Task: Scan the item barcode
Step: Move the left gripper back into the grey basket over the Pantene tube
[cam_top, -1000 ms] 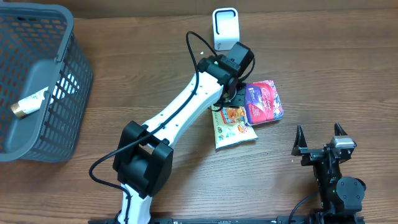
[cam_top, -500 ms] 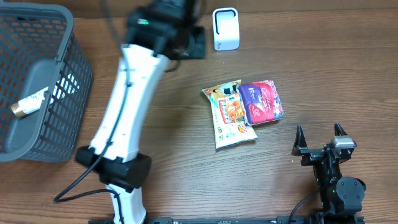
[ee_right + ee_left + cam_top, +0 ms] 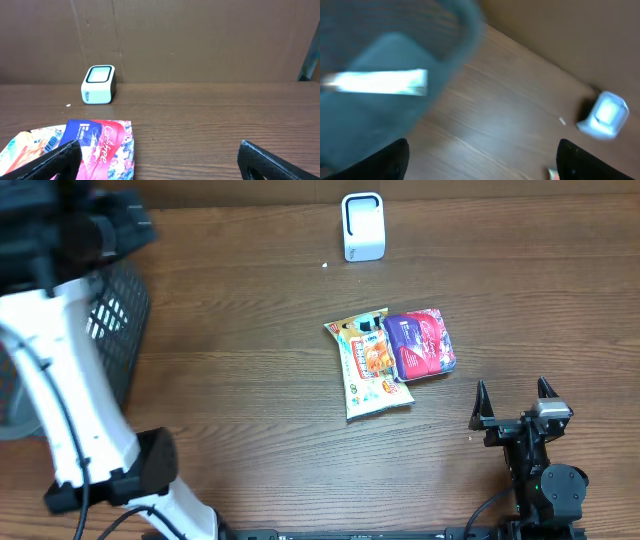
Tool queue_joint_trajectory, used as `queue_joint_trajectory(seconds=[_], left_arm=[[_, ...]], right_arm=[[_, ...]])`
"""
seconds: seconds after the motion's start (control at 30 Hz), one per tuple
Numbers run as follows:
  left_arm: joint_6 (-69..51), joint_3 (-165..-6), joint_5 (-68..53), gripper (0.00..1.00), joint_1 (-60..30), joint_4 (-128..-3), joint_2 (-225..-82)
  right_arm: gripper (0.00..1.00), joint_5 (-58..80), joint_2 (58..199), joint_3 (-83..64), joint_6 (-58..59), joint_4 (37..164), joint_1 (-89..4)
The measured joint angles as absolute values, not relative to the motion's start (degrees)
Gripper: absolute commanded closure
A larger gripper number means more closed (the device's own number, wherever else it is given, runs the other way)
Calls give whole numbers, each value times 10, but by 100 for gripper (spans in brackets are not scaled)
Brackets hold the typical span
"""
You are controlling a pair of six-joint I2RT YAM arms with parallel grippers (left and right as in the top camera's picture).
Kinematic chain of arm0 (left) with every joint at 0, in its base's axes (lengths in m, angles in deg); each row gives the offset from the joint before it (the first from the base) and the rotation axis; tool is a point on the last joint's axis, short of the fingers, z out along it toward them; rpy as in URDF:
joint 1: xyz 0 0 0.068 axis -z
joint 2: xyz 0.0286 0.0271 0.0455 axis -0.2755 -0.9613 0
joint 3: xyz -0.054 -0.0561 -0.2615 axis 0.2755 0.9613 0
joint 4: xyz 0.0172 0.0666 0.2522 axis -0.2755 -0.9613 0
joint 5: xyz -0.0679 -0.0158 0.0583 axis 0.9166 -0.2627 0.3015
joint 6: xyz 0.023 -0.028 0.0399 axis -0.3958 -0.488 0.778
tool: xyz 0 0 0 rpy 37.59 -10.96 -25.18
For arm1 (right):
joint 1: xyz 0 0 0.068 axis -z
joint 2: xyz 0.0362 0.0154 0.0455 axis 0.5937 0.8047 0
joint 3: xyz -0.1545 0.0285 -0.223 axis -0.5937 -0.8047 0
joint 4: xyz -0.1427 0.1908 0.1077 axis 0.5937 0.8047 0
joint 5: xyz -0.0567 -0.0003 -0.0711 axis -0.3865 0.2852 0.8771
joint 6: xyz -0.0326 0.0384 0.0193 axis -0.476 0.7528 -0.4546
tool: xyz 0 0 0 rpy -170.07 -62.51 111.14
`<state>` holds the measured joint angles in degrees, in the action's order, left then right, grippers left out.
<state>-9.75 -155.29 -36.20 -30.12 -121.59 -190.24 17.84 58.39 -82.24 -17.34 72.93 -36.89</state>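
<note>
The brown wooden table (image 3: 250,380) carries a white scanner (image 3: 362,226) near its far edge with a tiny white speck (image 3: 324,265) just beside it, an orange packet (image 3: 368,370) and a red packet (image 3: 423,343) touching at mid-table, and a grey basket (image 3: 125,330) at the left.

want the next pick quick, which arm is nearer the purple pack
Right. The right arm sits close by the purple pack; the left arm is far off at the basket.

The overhead camera is looking straight down on the tabletop (image 3: 250,370), while both wrist views are sharing the far-edge scanner (image 3: 99,84).
</note>
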Motion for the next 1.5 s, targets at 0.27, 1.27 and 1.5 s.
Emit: queue_joint_trajectory(seconds=[0.27, 1.27, 1.5], left_arm=[[-161, -1557, -365, 7, -476, -1199, -1905], [-263, -1559, -369, 5, -539, -1149, -2194], [-263, -1559, -414, 4, -520, -1180, -2224]], right_arm=[[0, 178, 584, -822, -173, 729, -369], [0, 178, 584, -822, -173, 729, -369], [0, 178, 584, -822, -173, 729, -369]])
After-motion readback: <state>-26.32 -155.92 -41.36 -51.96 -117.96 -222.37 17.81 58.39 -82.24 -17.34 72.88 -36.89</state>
